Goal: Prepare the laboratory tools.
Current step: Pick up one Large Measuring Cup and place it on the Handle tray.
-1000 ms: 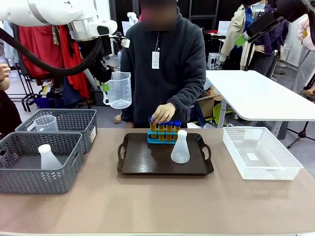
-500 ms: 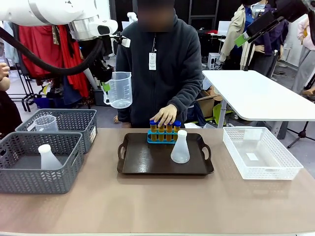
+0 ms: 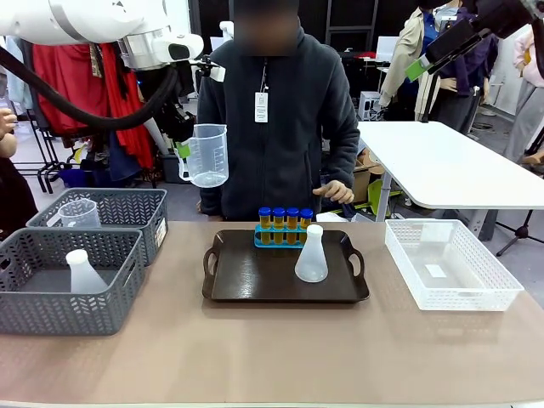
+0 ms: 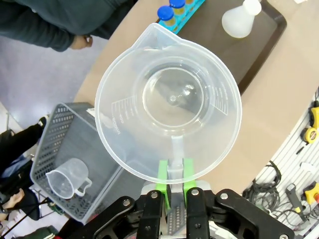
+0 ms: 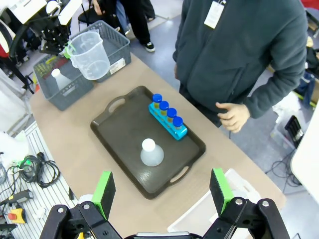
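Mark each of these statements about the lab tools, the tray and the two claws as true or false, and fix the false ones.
1. The left claw grips a clear beaker by its handle, high above the table. True.
2. The conical flask on the dark tray lies on its side. False: it stands upright.
3. The blue rack holds four blue-capped test tubes. True.
4. The person's hand rests on the tube caps. False: it is off them, held near the person's body.
5. The right claw is shut on a flask. False: it is open, holding nothing, high over the tray.
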Motion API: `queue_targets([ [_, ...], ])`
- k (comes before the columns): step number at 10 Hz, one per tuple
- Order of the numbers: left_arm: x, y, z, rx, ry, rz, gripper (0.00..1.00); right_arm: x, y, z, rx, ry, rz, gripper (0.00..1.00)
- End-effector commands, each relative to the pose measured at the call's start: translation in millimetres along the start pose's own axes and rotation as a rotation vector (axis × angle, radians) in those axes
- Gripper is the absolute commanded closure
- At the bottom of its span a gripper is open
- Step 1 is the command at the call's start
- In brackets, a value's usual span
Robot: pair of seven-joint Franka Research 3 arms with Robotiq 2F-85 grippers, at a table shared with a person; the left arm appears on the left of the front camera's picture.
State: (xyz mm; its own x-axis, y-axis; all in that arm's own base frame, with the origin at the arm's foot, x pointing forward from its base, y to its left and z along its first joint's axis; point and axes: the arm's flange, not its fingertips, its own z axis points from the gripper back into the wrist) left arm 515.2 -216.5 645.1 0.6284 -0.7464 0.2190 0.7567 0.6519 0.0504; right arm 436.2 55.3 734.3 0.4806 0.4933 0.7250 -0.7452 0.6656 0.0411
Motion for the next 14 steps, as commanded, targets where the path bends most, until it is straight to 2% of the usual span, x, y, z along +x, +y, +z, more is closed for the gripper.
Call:
queue_targets([
  [1, -2.3, 1.3, 2.4, 0.003, -0.001, -0.001, 1.00, 0.2, 0.5, 1.6, 0.001, -0.002, 0.004, 0.00],
  [5, 19.8, -27.7, -38.9, -0.041, 0.020, -0.080, 1.00, 0.2, 0.5, 1.6, 0.001, -0.002, 0.004, 0.00],
  [8, 28.8, -48.2, -93.0, -0.078, 0.052, -0.131, 1.00, 0.2, 0.5, 1.6, 0.001, -0.002, 0.004, 0.00],
  [11, 35.4, -66.9, -139.5, -0.031, 0.018, -0.192, 1.00, 0.2, 0.5, 1.6, 0.001, -0.002, 0.004, 0.00],
  [14, 40.5, -67.0, -172.9, -0.024, 0.012, -0.222, 1.00, 0.2, 0.5, 1.6, 0.001, -0.002, 0.004, 0.00],
])
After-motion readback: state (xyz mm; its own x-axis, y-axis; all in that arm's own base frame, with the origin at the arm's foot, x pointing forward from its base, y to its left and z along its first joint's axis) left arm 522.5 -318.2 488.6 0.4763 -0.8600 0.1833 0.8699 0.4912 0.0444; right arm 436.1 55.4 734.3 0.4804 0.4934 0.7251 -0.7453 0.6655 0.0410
